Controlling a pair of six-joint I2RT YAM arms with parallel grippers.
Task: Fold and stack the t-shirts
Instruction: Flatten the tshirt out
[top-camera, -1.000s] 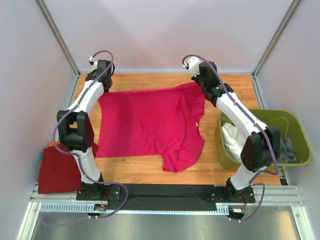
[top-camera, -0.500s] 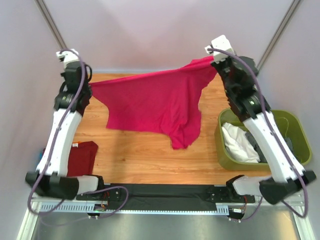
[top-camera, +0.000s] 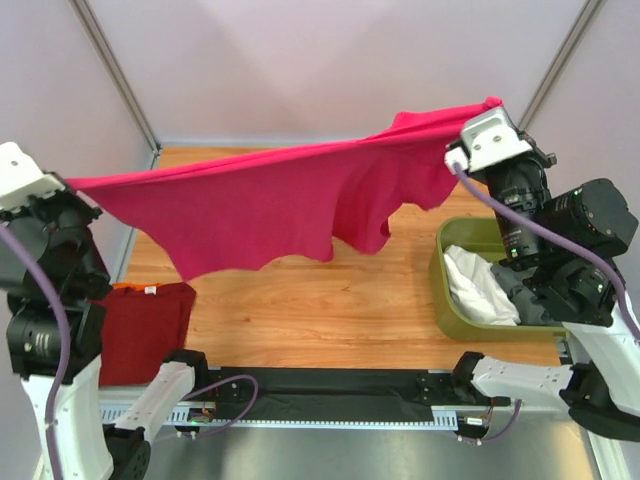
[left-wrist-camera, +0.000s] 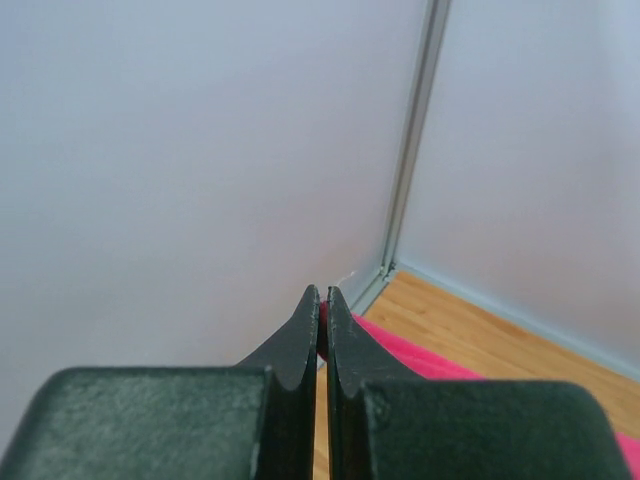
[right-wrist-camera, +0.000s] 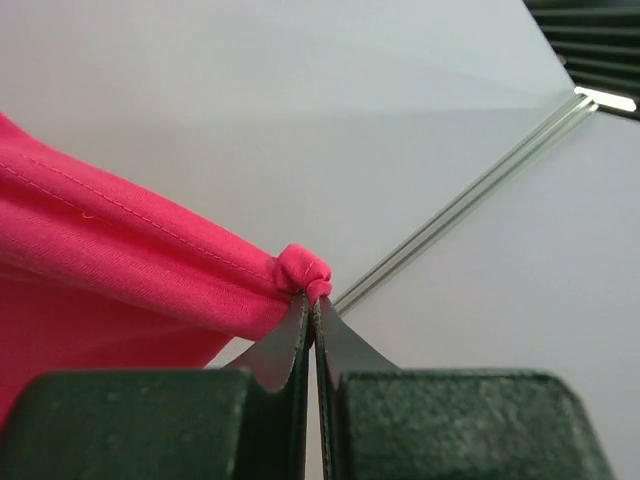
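Magenta-pink t-shirt (top-camera: 250, 200), already held up over the wooden table (top-camera: 330, 300) a second ago, is now hanging stretched in mid-air between my left gripper (left-wrist-camera: 322, 297) and right gripper (right-wrist-camera: 312, 298), both pinching its edge tight, so I am reckoning it is being spread out for folding.

Wooden table (top-camera: 300, 310), dark red t-shirt (top-camera: 140, 335) left, olive bin (top-camera: 453, 308) seemingly right

Robot lab cell, white panel walls (top-camera: 300, 60), aluminium posts (top-camera: 112, 70), wooden tabletop (top-camera: 330, 310)
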